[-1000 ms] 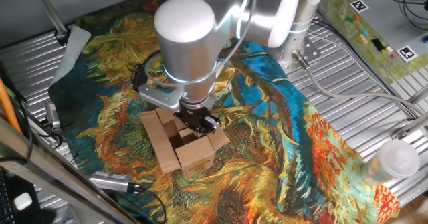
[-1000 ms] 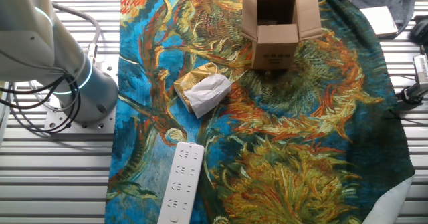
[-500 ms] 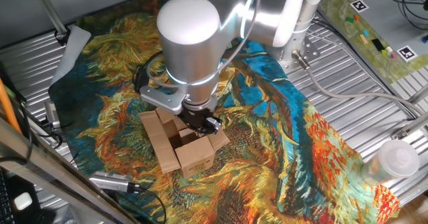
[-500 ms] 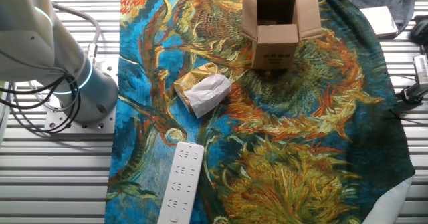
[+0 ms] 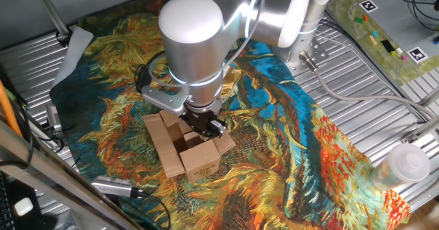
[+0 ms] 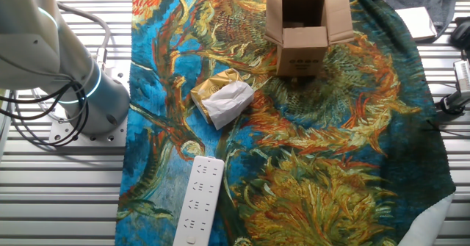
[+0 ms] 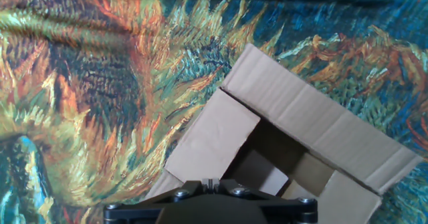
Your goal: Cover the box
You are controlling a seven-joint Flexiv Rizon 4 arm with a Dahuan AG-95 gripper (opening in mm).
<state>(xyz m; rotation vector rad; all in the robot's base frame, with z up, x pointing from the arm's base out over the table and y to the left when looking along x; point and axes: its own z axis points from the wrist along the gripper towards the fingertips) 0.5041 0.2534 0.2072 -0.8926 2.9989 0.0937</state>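
The box [image 5: 188,147] is a small brown cardboard carton standing on the patterned cloth, its top open and its flaps spread outward. It also shows at the top of the other fixed view [image 6: 301,29]. In the hand view [image 7: 294,140] its far flap stands up and a side flap leans over the opening. My gripper [image 5: 206,125] hangs under the big silver wrist, right over the box's opening. Its fingers are pressed together with nothing between them. The fingertips sit at the bottom edge of the hand view [image 7: 210,182], just above the near flap.
A white-and-yellow wrapped packet [image 6: 222,99] and a white power strip [image 6: 198,200] lie on the cloth. The arm's base [image 6: 81,92] stands on the metal table beside it. A clear plastic cup [image 5: 405,165] and a silver tool [image 5: 116,187] lie near the cloth's edges.
The wrist wobbled slightly and returned to about the same spot. The box and its flaps have not moved.
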